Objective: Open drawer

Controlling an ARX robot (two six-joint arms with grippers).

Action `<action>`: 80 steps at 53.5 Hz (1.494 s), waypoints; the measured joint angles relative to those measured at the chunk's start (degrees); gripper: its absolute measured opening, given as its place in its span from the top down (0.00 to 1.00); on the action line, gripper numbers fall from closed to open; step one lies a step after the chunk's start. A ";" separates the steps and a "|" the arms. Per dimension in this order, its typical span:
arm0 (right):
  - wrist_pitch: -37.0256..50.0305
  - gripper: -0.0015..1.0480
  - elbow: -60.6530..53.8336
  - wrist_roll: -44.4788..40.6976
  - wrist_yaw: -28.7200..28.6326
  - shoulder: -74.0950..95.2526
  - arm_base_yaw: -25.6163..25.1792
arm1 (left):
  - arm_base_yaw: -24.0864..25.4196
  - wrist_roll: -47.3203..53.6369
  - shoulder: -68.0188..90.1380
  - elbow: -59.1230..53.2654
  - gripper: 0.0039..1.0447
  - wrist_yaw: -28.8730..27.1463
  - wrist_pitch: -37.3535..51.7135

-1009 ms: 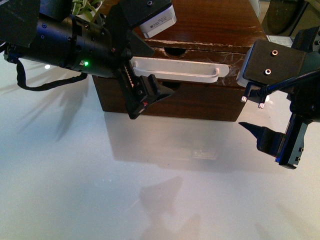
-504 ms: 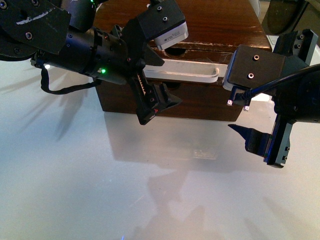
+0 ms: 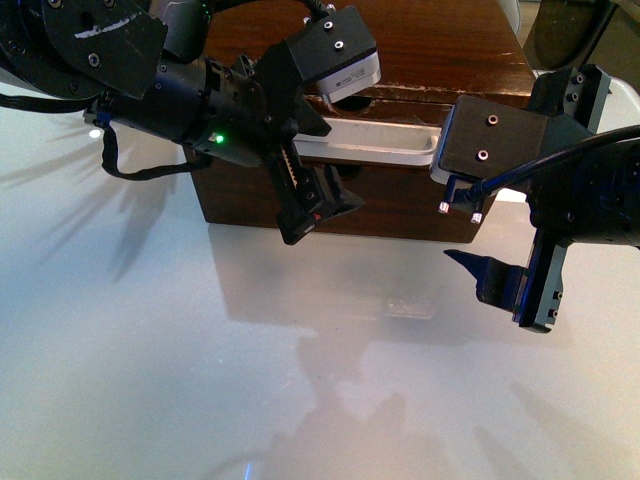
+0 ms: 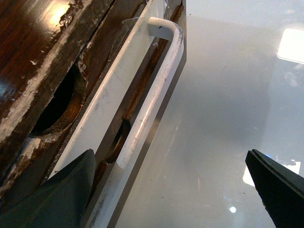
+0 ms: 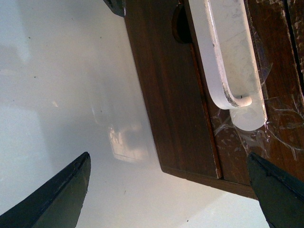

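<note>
**Risking a skewed pull**

Sitting seemingly shut at twelve o'clock: the wide, scuffed dark-brown wooden drawer with its long white bar handle. Holding the black left gripper spread wide at the handle's nine-o'clock end, one finger close by the bar. Hanging the black right gripper equally spread at three o'clock, gripping nothing. Risking, probably: pulling off-centre, skewing and jamming the drawer, or dragging the whole brown wooden box.

My chest camera looks steeply down on the glossy white bench, with the dark-brown wooden drawer at twelve o'clock. Both wrist cameras sit close, sharing its long white bar handle.
</note>
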 joint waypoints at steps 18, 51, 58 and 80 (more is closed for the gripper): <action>-0.07 0.09 3.48 -0.17 -0.15 3.37 0.68 | 0.37 2.03 2.99 3.67 0.08 -1.40 -3.76; -0.11 0.09 10.19 -0.20 0.07 9.97 3.50 | 0.42 4.13 3.58 4.28 0.08 -2.05 -4.24; -0.11 0.09 11.41 -0.17 0.24 10.86 4.15 | 0.42 4.13 3.58 4.28 0.08 -2.03 -4.22; -2.56 0.09 15.47 -2.34 1.05 14.86 5.05 | 0.42 4.37 3.63 4.28 0.08 -1.97 -4.39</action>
